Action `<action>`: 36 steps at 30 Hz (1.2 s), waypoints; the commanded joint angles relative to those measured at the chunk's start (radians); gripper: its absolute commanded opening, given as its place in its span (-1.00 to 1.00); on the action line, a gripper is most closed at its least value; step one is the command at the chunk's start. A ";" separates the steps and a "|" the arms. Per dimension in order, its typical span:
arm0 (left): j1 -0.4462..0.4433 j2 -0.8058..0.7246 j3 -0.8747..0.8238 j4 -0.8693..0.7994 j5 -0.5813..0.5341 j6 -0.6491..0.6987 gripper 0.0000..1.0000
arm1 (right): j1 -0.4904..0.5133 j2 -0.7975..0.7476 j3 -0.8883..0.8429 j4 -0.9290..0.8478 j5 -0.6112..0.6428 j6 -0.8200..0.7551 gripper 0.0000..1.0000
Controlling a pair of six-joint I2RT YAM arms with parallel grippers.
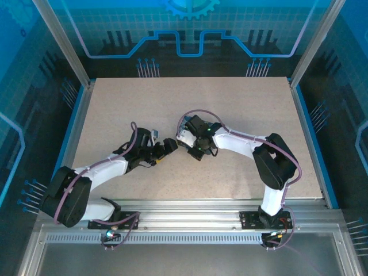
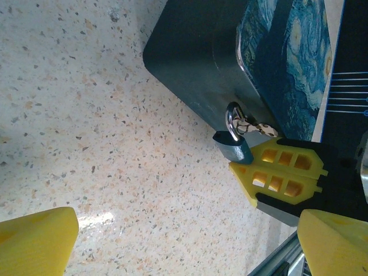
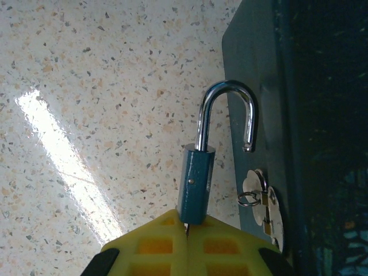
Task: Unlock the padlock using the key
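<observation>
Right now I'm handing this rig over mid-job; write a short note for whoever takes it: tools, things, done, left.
Left tool: open, empty, beside the tin.
Right tool: shut on the key, a thin sliver in its grip, seated in the base of the padlock.
Done: the shackle is sprung open, free end beside the tin's face, above the hasp ring.
Left: I cannot tell whether the shackle is clear of the hasp; lift the padlock off if not.

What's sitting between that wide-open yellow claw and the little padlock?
Just bare speckled table, as the left wrist view shows: nothing stands between the left claw and the padlock.
</observation>
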 commanded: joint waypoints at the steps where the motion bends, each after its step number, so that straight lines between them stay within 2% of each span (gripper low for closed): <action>1: 0.007 -0.040 -0.020 -0.040 0.007 0.019 0.98 | 0.011 -0.019 0.014 -0.015 -0.023 0.004 -1.00; 11: 0.007 -0.136 -0.065 -0.098 -0.017 0.025 0.98 | 0.006 -0.221 -0.100 0.076 -0.088 0.098 -1.00; 17: 0.006 -0.167 -0.075 -0.112 -0.030 0.024 0.98 | -0.031 -0.365 -0.178 0.128 -0.094 0.189 -1.00; 28: 0.007 -0.137 0.012 -0.164 -0.063 0.077 0.98 | -0.258 -0.578 -0.251 0.038 -0.080 0.444 -1.00; 36: 0.007 -0.079 0.084 -0.172 -0.078 0.104 0.98 | -0.411 -0.582 -0.263 -0.074 -0.026 0.535 -1.00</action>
